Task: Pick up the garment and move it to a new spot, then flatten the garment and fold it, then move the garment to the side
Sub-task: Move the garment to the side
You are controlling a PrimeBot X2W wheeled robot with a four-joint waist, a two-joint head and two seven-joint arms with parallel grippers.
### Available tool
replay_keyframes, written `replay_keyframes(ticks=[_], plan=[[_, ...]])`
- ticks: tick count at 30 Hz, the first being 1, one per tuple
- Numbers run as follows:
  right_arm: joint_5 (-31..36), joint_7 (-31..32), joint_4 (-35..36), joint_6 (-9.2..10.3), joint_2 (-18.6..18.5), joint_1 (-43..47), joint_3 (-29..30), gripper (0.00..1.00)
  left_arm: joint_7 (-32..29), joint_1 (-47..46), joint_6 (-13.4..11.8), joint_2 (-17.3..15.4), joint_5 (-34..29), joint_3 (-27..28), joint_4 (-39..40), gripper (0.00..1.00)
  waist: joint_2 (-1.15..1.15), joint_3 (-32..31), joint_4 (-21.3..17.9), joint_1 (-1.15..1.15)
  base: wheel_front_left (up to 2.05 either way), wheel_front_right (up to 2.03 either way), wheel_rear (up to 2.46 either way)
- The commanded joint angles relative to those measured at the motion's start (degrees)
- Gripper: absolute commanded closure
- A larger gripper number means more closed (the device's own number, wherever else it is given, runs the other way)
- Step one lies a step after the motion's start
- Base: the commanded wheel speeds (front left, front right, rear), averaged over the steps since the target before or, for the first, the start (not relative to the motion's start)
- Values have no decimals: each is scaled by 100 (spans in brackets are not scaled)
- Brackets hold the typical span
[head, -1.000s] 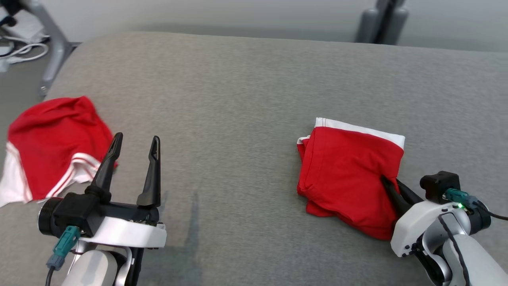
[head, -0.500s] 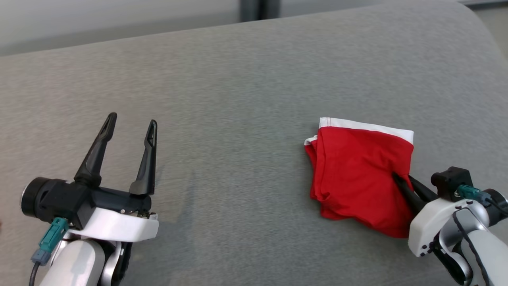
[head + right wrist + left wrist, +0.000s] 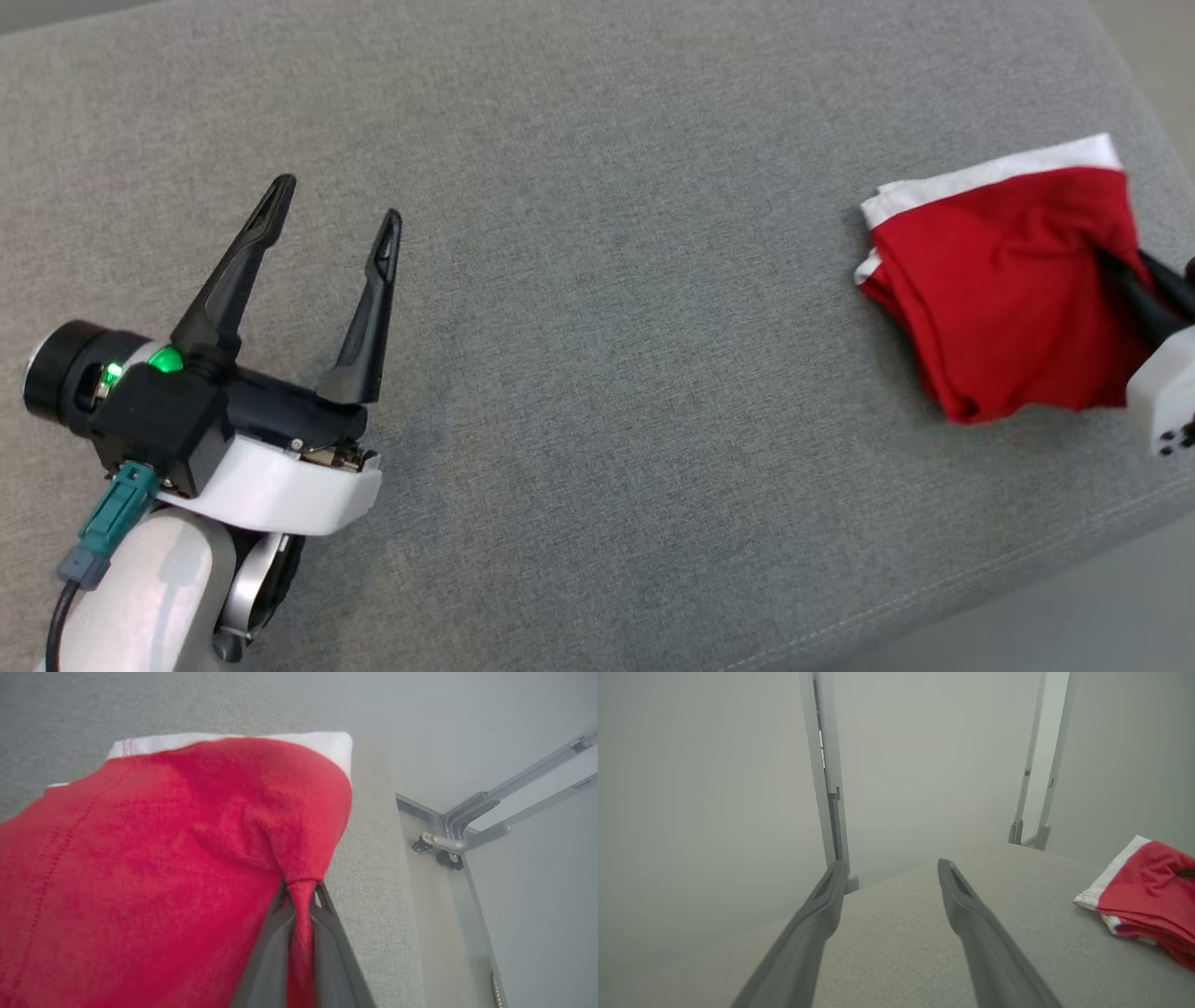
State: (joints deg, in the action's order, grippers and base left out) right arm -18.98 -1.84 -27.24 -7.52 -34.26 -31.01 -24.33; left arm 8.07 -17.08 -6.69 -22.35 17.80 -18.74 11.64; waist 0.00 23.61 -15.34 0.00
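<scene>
The garment is a folded red piece with a white band and is held just over the grey fabric-covered table near its right edge. My right gripper comes in from the right and is shut on a bunched fold at the garment's right side. In the right wrist view a strip of red garment is squeezed between the right gripper's dark fingers. My left gripper hovers open and empty at the lower left, far from the cloth. The left gripper points at the table's far edge, with the garment off to the right.
The table's front right edge drops to bare floor at the lower right. A metal frame on casters stands on the floor past the table's end. Upright metal posts rise behind the far edge.
The head camera has swung right, and a second red cloth at the left has left the picture. The right gripper, still shut, has carried the garment toward the table's right edge. The left gripper stays open.
</scene>
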Motion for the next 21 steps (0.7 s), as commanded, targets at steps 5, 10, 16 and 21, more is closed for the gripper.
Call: replay_keyframes(ticks=[5, 10, 16, 21], plan=[[241, -295, -486, 6, -431, -840, -2, 100, -88, -488, 144, -20, -117, -129, 144, 0, 0, 506, 223, 0, 0, 0, 0], [220, -446, -1043, 6, -632, -1317, 112, 100, -108, -767, 214, 1, -170, -211, 232, 0, 0, 793, 405, 0, 0, 0, 0], [142, -641, -1661, 6, -559, -1642, 254, 76, -66, -921, 210, -11, -211, -223, 239, 0, 0, 1004, 467, 0, 0, 0, 0], [-27, -743, -2234, 6, -329, -1760, 576, 0, -51, -956, 191, -34, -197, -217, 197, 0, 0, 1028, 457, 0, 0, 0, 0]])
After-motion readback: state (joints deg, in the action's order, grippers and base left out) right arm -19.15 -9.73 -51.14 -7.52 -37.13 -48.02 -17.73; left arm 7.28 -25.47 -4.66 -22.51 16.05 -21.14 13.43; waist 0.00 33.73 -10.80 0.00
